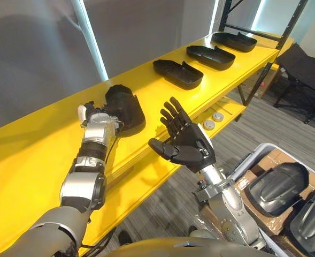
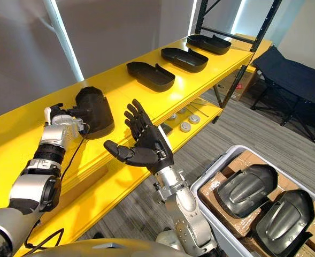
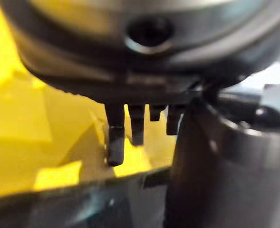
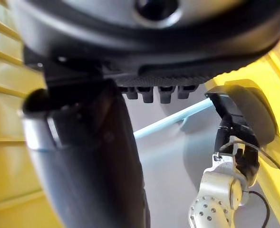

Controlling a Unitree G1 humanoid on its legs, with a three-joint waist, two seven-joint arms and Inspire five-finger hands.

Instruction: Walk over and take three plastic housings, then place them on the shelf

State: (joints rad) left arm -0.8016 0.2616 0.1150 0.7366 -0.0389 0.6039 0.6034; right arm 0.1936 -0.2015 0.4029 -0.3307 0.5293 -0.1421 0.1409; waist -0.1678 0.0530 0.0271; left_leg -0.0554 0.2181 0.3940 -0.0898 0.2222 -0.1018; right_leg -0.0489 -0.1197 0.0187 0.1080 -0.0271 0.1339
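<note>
A black plastic housing point(image 1: 128, 107) rests hollow side up on the top board of the yellow shelf point(image 1: 34, 155), with the robot's left hand point(image 1: 95, 115) against its left long side; whether that hand is clasped on it cannot be told. The right hand point(image 1: 189, 142) hangs spread and empty just off the shelf's front edge. Three more shells point(image 1: 177, 73) lie hollow side up further along the shelf. Spare ones point(image 1: 277, 187) wait in a bin point(image 1: 264, 147) on the floor beside the shelf. The moulded shell looks light, rigid and smooth, likely slick across its rounded back. The thin rim at either end seems the surest place to take hold, with the thumb inside the hollow.
</note>
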